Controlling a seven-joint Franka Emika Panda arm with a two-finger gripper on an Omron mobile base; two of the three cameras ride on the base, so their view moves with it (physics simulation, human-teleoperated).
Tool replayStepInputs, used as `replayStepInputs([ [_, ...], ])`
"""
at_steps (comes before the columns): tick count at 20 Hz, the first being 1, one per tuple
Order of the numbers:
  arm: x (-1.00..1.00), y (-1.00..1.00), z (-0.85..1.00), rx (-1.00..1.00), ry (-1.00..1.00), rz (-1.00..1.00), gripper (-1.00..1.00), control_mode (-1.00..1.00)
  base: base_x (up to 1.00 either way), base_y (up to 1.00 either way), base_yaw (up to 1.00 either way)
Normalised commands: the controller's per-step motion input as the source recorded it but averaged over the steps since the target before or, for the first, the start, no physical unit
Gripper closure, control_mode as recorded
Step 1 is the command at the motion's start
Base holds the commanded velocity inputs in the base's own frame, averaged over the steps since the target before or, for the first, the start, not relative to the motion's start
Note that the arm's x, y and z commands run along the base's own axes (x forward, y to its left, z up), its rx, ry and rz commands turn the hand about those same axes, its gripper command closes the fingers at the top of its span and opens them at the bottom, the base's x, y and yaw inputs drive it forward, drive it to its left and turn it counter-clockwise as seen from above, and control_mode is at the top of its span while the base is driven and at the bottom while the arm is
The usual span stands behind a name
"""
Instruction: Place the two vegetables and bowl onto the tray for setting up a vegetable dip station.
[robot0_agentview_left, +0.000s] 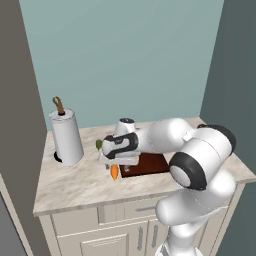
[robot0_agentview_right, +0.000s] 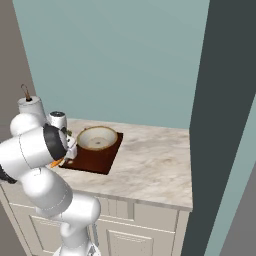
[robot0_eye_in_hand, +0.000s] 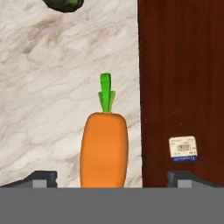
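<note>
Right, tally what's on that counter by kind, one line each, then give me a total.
Vegetables: 2, the carrot and the cucumber, both lying on the marble beside the tray
Bowls: 1, the bowl sitting on the tray
Trays: 1, the tray
Paper towel rolls: 1, the paper towel roll
Total: 5

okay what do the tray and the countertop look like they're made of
Tray: looks like dark reddish-brown wood with a smooth finish, going by the faint vertical grain; a small barcode sticker sits on it.
Countertop: looks like polished marble or similar stone, pale beige with grey veining.
</note>
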Motion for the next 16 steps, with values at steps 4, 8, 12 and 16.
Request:
replayStepInputs([
  [4,0.06,0.06,-0.19,-0.04,0.01,0.01,-1.0,-1.0,0.0,0.0,0.0],
  [8,0.07,0.07,-0.19,-0.04,0.01,0.01,-1.0,-1.0,0.0,0.0,0.0],
  [12,0.08,0.07,-0.18,-0.03,0.0,0.01,-1.0,-1.0,0.0,0.0,0.0],
  [16,0.04,0.1,-0.15,-0.01,0.01,0.01,-1.0,-1.0,0.0,0.0,0.0],
])
